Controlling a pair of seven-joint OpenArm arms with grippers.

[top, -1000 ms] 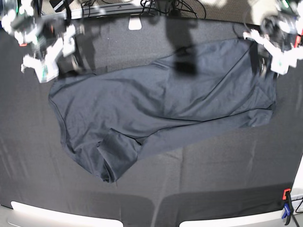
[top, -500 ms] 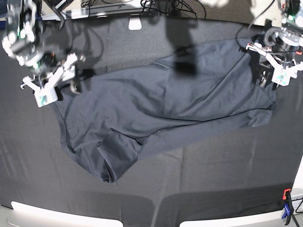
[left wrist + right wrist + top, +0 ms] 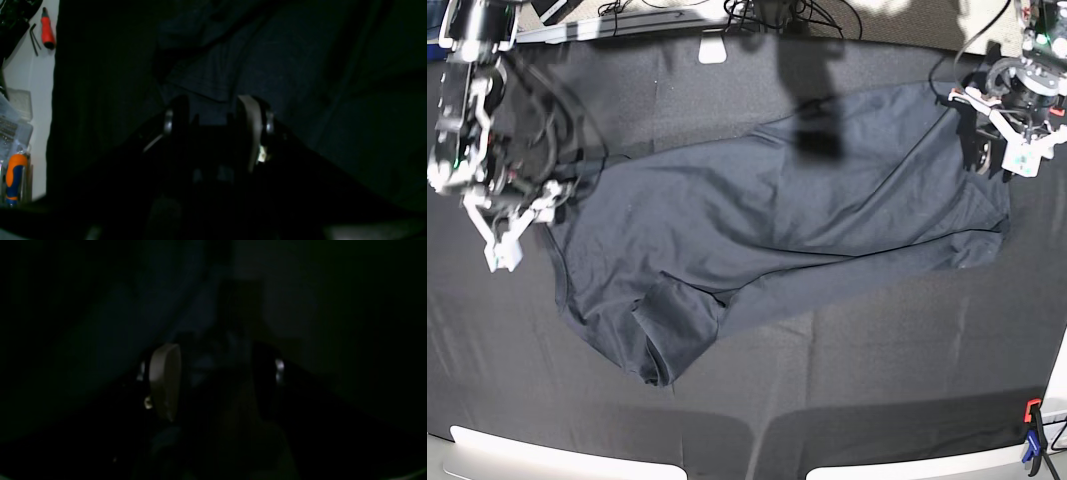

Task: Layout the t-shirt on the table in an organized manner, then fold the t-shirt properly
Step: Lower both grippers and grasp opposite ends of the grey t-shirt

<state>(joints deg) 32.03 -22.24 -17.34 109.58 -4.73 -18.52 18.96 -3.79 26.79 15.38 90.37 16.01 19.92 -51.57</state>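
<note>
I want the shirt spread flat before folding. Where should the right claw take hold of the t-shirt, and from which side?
Probably the t-shirt's edge nearest the right claw, at the base view's left. Come down from above, just outside the cloth: that edge lies flat on the table, and the claw stands open beside it.

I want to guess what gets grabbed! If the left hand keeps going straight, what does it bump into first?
Probably the t-shirt. The left hand is open and points down at the shirt's edge, though the dark picture hides how close it is.
</note>
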